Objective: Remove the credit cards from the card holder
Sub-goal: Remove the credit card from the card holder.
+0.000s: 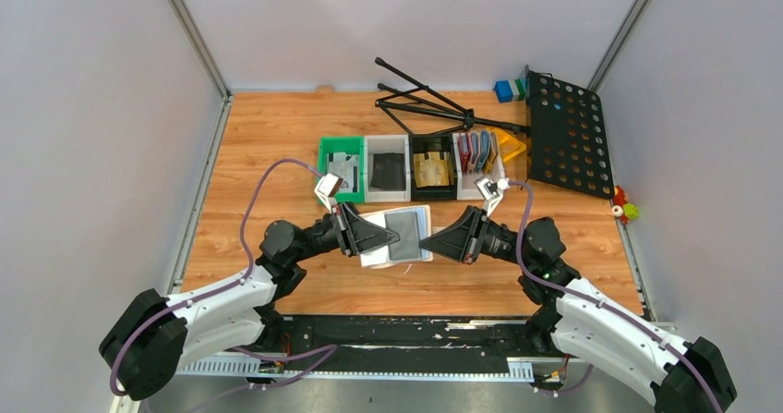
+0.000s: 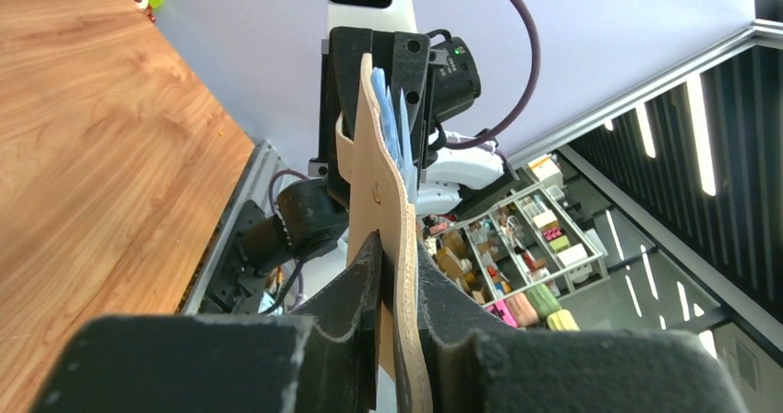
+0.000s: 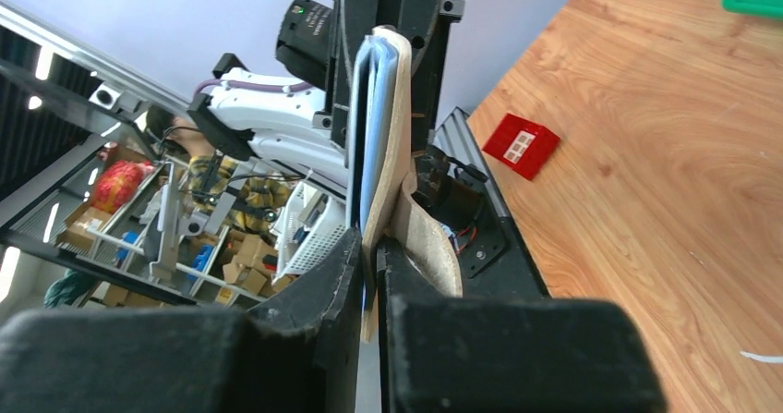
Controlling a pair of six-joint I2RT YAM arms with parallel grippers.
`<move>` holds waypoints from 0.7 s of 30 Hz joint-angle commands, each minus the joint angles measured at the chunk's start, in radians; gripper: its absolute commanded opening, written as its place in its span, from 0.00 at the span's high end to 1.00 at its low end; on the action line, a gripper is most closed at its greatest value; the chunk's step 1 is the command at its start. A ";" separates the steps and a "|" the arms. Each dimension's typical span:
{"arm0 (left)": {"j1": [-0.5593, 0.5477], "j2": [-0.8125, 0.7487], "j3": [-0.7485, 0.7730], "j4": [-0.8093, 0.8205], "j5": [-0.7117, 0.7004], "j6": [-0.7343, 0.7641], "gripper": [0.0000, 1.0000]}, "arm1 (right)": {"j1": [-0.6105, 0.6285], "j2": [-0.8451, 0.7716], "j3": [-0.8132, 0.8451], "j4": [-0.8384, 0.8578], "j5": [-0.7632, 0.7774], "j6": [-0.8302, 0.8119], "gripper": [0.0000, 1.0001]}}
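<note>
Wood-grain surface (image 1: 277, 136) stretches open on both sides and toward the near edge. Both arms bend inward with low elbows and meet head-on at mid-surface. The left end effector (image 1: 386, 236) and right end effector (image 1: 429, 244) pinch opposite edges of the card holder (image 1: 423, 215), which is held flat above the wood. A dark credit card (image 1: 403, 236) shows inside it. Bins (image 1: 388, 166) stand just behind.

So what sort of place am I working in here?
Most likely a lab robot test cell: a wood-grain tabletop boxed in by pale grey wall panels on metal posts, a row of small plastic sorting bins, and cluttered storage shelves beyond the table.
</note>
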 commanded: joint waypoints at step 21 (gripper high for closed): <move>-0.023 0.063 0.038 0.115 0.053 0.020 1.00 | 0.005 0.018 0.061 0.082 -0.089 0.034 1.00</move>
